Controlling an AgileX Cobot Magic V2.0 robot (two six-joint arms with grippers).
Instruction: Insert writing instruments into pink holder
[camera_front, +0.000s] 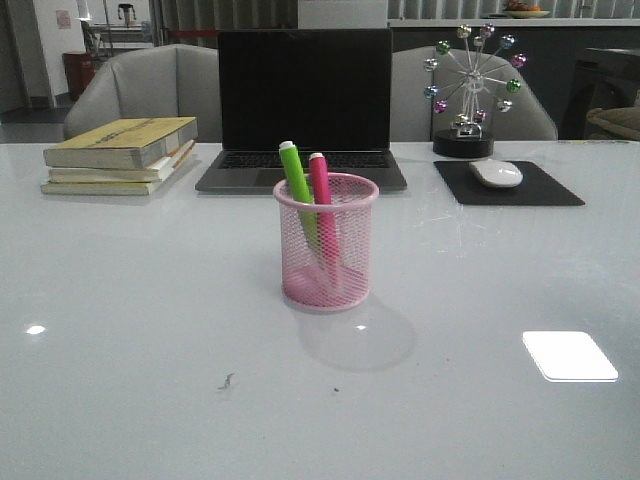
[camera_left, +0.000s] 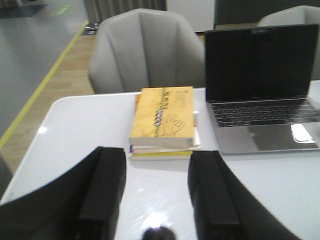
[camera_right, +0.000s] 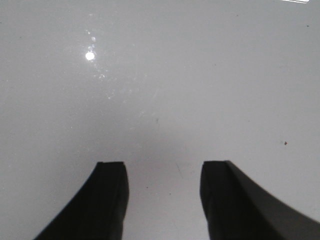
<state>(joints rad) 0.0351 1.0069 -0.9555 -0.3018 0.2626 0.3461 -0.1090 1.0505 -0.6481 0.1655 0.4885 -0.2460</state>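
The pink wire-mesh holder stands upright in the middle of the table. Inside it lean the lime green highlighter and the bright pink highlighter, their upper ends rising above the rim. Neither arm shows in the front view. My left gripper is open over bare table, facing the books, with nothing between its fingers. My right gripper is open too, above bare white tabletop. The holder and highlighters do not appear in either wrist view.
A stack of yellow books lies at the back left, also in the left wrist view. An open laptop stands behind the holder. A mouse on a black pad and a wheel ornament sit back right.
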